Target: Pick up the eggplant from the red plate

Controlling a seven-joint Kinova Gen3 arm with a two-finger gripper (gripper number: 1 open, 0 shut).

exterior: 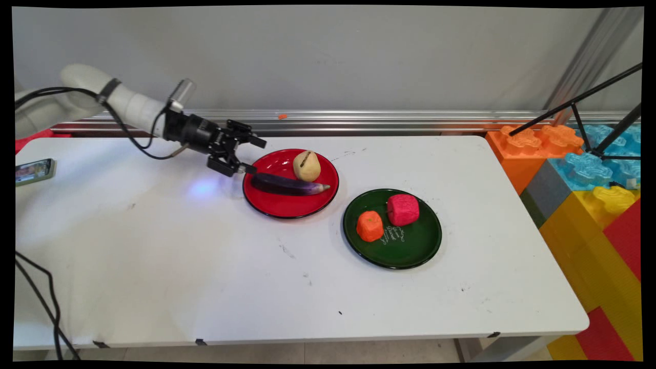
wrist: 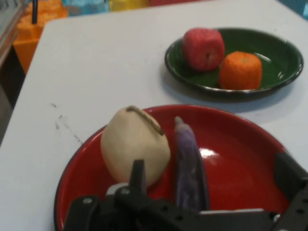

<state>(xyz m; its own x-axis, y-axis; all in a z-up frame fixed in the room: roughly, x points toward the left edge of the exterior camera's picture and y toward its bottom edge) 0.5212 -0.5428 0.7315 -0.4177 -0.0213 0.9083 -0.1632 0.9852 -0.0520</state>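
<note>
The purple eggplant (exterior: 288, 185) lies lengthwise on the red plate (exterior: 287, 209), stem tip toward the green plate (exterior: 410, 251), with the beige potato-like piece (exterior: 306, 165) just beside it, possibly touching. My gripper (exterior: 249, 154) hovers well above the plate's left rim, jaws spread wide, the eggplant's blunt end between my fingers (wrist: 138, 174) in the hand view. No contact is evident. In my judgement, a sound approach here keeps the near finger clear of the beige piece and of the plate's raised rim. On the green plate, apart from me, rest a red piece (exterior: 403, 209) and an orange piece (exterior: 369, 226).
</note>
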